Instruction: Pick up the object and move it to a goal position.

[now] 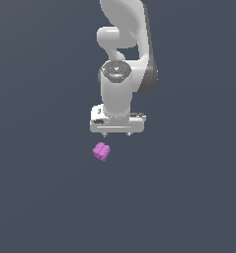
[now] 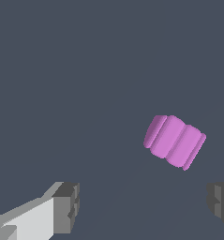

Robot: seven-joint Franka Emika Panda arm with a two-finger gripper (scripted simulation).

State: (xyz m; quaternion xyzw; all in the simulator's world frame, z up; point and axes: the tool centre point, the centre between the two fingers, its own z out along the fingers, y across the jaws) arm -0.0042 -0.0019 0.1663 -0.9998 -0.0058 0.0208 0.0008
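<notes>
The object (image 1: 101,151) is a small magenta-pink blocky piece with ridged faces, lying on the dark grey floor. In the exterior view it sits just below and slightly toward that view's left of my white gripper (image 1: 117,134), which hangs above it with its short fingers pointing down. In the wrist view the object (image 2: 174,140) lies ahead of the two grey fingertips (image 2: 69,206), which stand wide apart with nothing between them. The gripper (image 2: 144,204) is open and empty.
The white arm (image 1: 124,54) rises behind the gripper toward the top of the exterior view. The dark grey floor (image 1: 40,197) spreads uniformly around the object.
</notes>
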